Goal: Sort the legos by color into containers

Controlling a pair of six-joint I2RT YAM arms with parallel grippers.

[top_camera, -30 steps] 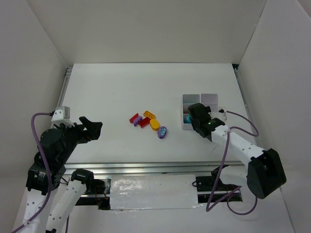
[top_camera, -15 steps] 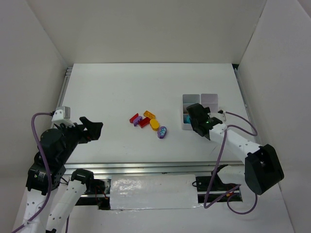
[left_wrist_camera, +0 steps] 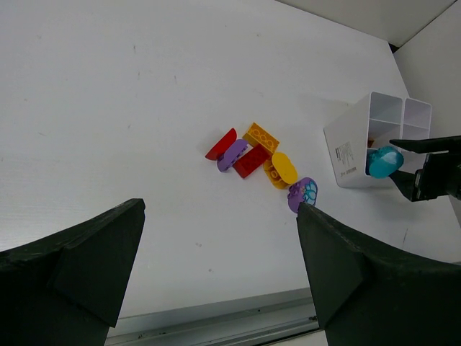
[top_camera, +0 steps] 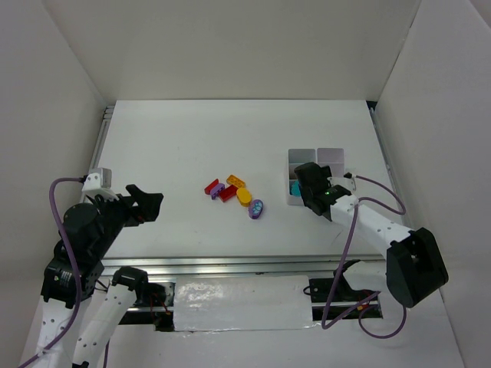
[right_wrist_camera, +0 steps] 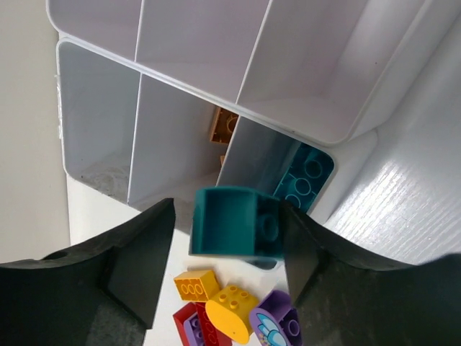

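Right gripper (right_wrist_camera: pixel 229 210): squarish teal brick (right_wrist_camera: pixel 232 232) between fingers, above white tray (right_wrist_camera: pixel 180 81).

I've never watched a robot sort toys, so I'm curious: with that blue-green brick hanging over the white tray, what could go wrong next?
1. The teal brick sits between the right hand's fingers, close to the tray rim. If dropped here, it might clip the rim and land on the table.
2. The compartment beside its target holds an orange brick. A bounce could leave the teal one there, with the wrong colour.
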